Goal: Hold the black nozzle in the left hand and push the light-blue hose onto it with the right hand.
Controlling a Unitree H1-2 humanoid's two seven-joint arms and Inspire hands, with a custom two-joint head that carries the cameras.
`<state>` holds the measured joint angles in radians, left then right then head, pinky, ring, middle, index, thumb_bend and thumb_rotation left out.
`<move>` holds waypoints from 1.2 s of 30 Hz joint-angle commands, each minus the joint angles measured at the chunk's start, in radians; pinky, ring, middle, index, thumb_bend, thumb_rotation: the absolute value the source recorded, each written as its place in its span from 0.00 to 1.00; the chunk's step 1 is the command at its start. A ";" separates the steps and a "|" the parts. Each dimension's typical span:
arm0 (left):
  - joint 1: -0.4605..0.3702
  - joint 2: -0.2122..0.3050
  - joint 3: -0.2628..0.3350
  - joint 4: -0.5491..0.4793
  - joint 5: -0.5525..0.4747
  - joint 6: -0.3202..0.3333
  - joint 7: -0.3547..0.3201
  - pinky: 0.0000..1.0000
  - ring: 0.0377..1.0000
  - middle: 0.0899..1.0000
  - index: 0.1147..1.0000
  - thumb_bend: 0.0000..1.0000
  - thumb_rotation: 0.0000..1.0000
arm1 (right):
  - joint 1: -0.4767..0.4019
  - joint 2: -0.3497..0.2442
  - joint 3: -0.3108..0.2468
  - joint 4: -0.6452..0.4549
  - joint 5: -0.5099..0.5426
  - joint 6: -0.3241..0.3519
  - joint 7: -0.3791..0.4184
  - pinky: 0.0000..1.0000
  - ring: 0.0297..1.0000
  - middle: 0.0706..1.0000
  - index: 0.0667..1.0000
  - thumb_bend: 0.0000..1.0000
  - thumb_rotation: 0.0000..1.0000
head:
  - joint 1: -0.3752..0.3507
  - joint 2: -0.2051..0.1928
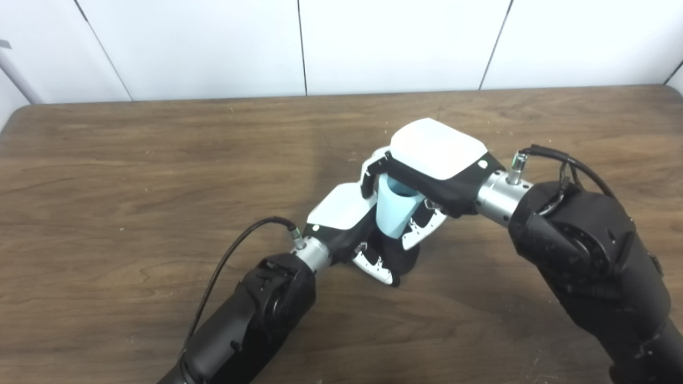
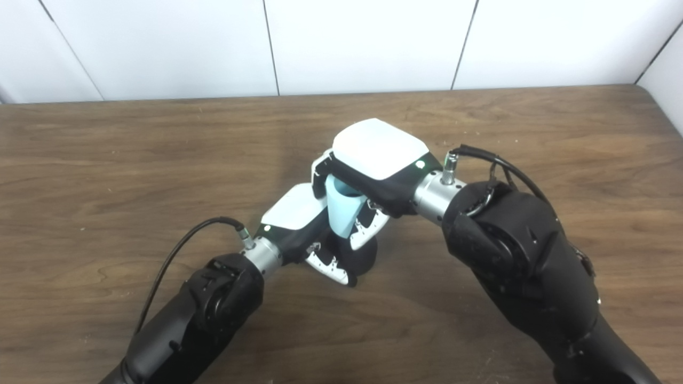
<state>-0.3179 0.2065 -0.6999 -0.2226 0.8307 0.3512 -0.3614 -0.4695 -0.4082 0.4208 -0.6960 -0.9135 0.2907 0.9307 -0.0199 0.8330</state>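
Both hands meet at the middle of the wooden table (image 1: 160,160). My left hand (image 1: 352,229) is shut on the black nozzle (image 1: 403,258), whose dark lower part shows under its fingers just above the table. My right hand (image 1: 427,160) reaches in from above, shut on the light-blue hose (image 1: 395,210). The hose stands upright, its open top under the right palm and its lower end on the nozzle. The joint between hose and nozzle is only partly hidden by fingers. The same pair shows in the right eye view: hose (image 2: 341,210), nozzle (image 2: 363,261).
A white panelled wall (image 1: 373,42) runs behind the table's far edge. Black cables loop off both wrists, one (image 1: 235,250) on the left and one (image 1: 565,160) on the right. Bare wood lies all around the hands.
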 commanded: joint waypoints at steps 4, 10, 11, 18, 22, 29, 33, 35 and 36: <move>0.075 0.040 -0.060 0.081 0.016 0.049 -0.157 1.00 0.73 0.49 0.36 0.52 0.00 | 0.004 -0.025 -0.004 0.003 0.000 -0.057 0.041 0.91 0.96 0.96 0.85 0.95 0.45 | -0.001 0.000; 0.078 0.040 -0.060 0.084 0.015 0.043 -0.151 1.00 0.72 0.48 0.37 0.52 0.00 | -0.010 -0.025 -0.048 0.001 0.013 -0.078 0.009 0.96 1.00 1.00 0.95 0.99 0.53 | -0.001 -0.006; 0.078 0.040 -0.059 0.085 0.015 0.043 -0.150 1.00 0.72 0.48 0.37 0.52 0.00 | -0.011 -0.025 -0.061 -0.002 0.017 -0.082 0.001 0.97 1.00 1.00 0.97 1.00 0.53 | -0.001 -0.006; 0.077 0.040 -0.059 0.088 0.017 0.043 -0.148 1.00 0.71 0.47 0.37 0.52 0.00 | -0.022 0.005 -0.132 -0.033 0.028 -0.081 -0.029 1.00 1.00 1.00 1.00 1.00 0.53 | -0.003 -0.009; 0.077 0.037 -0.060 0.095 0.019 0.042 -0.145 1.00 0.71 0.47 0.37 0.52 0.00 | -0.016 0.023 -0.169 -0.047 0.031 -0.075 -0.040 1.00 1.00 1.00 1.00 0.96 0.62 | 0.000 -0.011; 0.078 0.040 -0.055 0.090 0.013 0.040 -0.148 1.00 0.70 0.47 0.38 0.52 0.00 | -0.031 0.043 -0.254 -0.084 0.096 -0.025 -0.025 1.00 1.00 1.00 1.00 0.83 0.70 | 0.006 -0.013; 0.079 0.045 -0.049 0.086 0.004 0.035 -0.145 1.00 0.68 0.46 0.40 0.52 0.00 | -0.038 0.041 -0.305 -0.113 0.162 0.002 -0.042 0.95 0.98 0.98 0.95 0.80 0.72 | 0.008 -0.012; 0.081 0.047 -0.047 0.082 0.000 0.033 -0.144 1.00 0.66 0.45 0.40 0.52 0.00 | -0.026 0.038 -0.328 -0.125 0.191 -0.005 -0.063 0.89 0.93 0.94 0.90 0.79 0.72 | 0.005 -0.011; 0.081 0.048 -0.046 0.081 -0.001 0.033 -0.144 1.00 0.65 0.45 0.41 0.52 0.00 | -0.019 0.037 -0.335 -0.129 0.201 -0.011 -0.073 0.85 0.90 0.92 0.86 0.79 0.71 | 0.004 -0.010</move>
<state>-0.3181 0.2039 -0.6989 -0.2223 0.8338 0.3520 -0.3615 -0.4588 -0.3619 0.1115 -0.7877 -0.7344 0.2831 0.9113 -0.0153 0.8222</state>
